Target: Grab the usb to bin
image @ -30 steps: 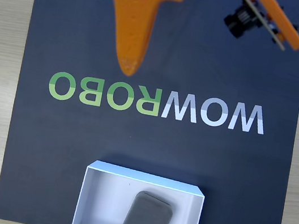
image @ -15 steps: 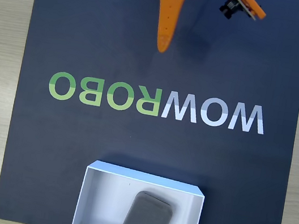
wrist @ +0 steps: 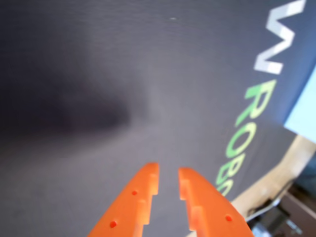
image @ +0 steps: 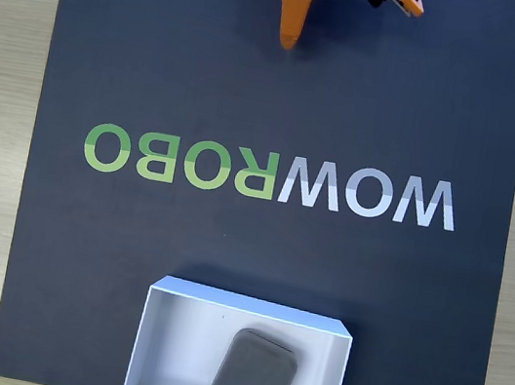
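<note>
Fixed view: usb (image: 254,374) sits in bin (image: 164,335), gripper (image: 288,40) well apart.

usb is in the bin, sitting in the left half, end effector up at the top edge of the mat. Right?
Not quite. In the fixed view the usb is in the bin, but in its right half, not the left. The end effector is at the top edge of the mat, as you said.

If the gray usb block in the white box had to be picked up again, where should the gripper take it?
Judging by the fixed view, grip the usb across its two flat side edges, coming straight down from above. It lies flat inside the bin, whose walls block a sideways approach. The gripper holds nothing, its jaws slightly apart.
</note>
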